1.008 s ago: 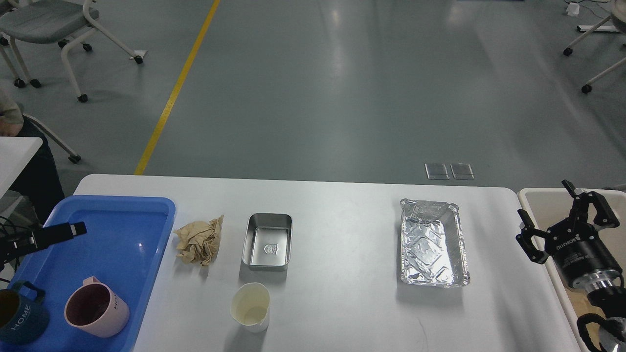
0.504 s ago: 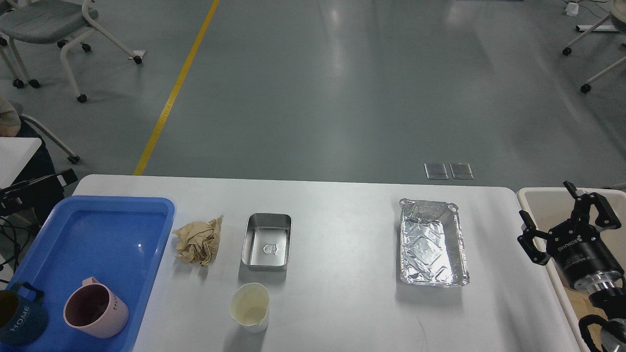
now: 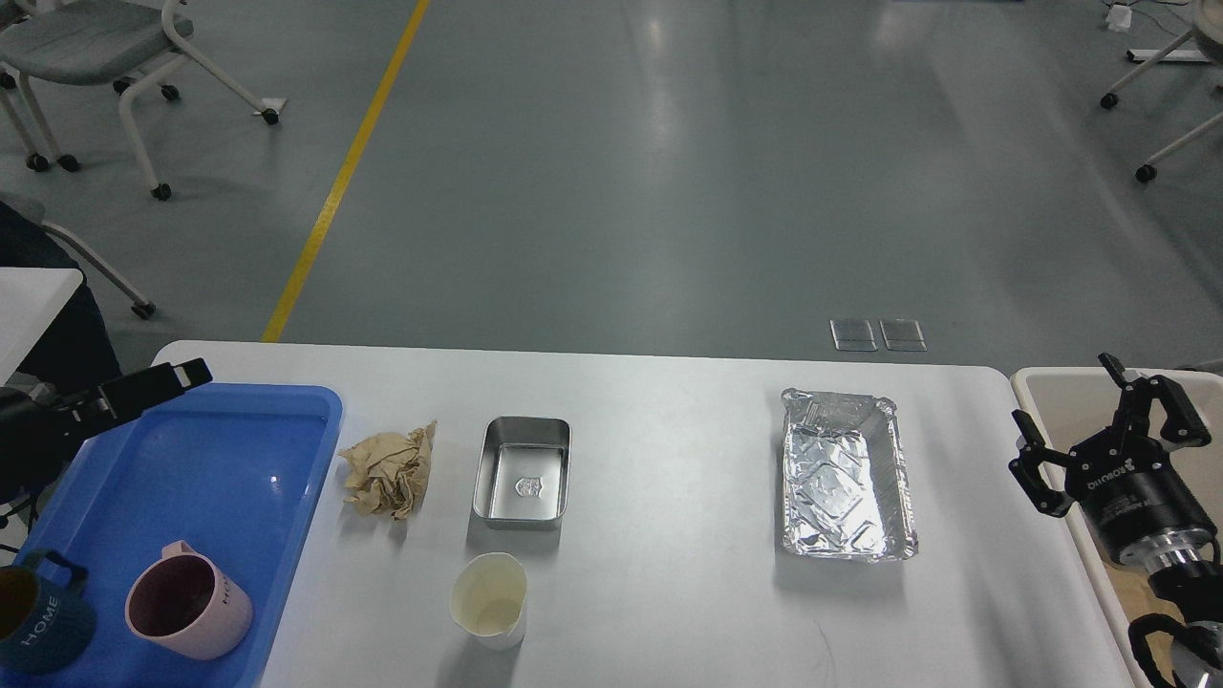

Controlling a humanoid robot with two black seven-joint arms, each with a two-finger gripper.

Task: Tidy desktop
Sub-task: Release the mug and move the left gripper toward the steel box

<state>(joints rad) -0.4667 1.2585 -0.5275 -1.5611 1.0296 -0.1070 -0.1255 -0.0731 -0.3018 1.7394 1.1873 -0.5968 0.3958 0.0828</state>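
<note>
The white desktop fills the lower half of the head view. On it lie a crumpled brown paper ball, a small steel tin, a cream cup and a foil tray. My left gripper reaches over the far left corner of the blue tray; it shows as one dark bar, so its fingers cannot be told apart. My right gripper is open and empty over the beige bin at the right edge.
A pink mug and a dark blue mug stand in the blue tray's near end. Chairs stand on the grey floor beyond the table, with a yellow floor line.
My left gripper swung from over the tray out to the left and has come back in over the tray's far left corner. The right gripper has stayed in place.
</note>
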